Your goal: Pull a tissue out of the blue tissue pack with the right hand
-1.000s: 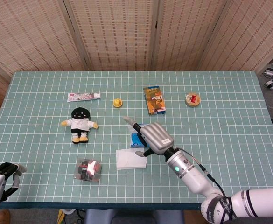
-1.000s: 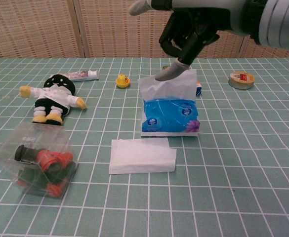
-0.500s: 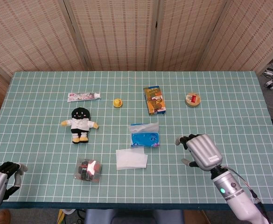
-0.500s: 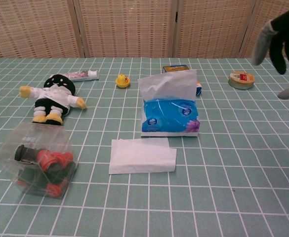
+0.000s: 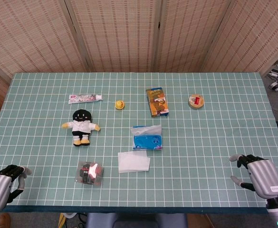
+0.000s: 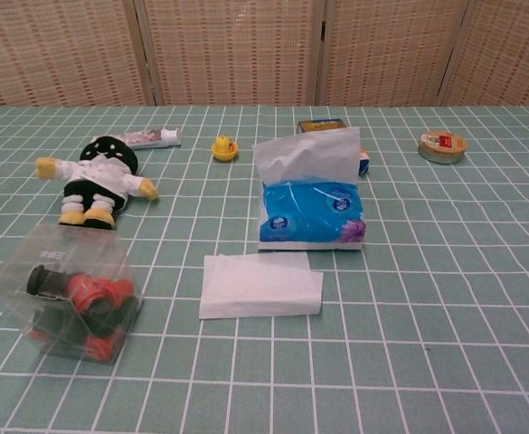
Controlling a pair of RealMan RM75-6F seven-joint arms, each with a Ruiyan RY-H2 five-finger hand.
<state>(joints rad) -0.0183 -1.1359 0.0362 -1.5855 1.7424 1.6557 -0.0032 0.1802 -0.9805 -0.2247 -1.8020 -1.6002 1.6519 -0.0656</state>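
The blue tissue pack (image 5: 147, 139) lies mid-table, and in the chest view a white tissue (image 6: 307, 155) stands up out of the blue tissue pack (image 6: 312, 212). One loose tissue (image 5: 134, 161) lies flat just in front of it, also in the chest view as the loose tissue (image 6: 260, 285). My right hand (image 5: 260, 175) hangs at the table's front right corner, far from the pack, holding nothing with its fingers apart. At the front left corner my left hand (image 5: 1, 184) is empty. Neither hand shows in the chest view.
A black-and-white plush doll (image 5: 81, 124), a toothpaste tube (image 5: 85, 98) and a small yellow duck (image 5: 119, 104) sit on the left half. An orange box (image 5: 157, 101) and a round tin (image 5: 196, 101) stand behind the pack. A clear box (image 6: 70, 291) with red and black parts lies front left.
My right hand has pulled back from above the tissue pack to the front right corner and left the chest view. The pack, loose tissue and left hand have not moved.
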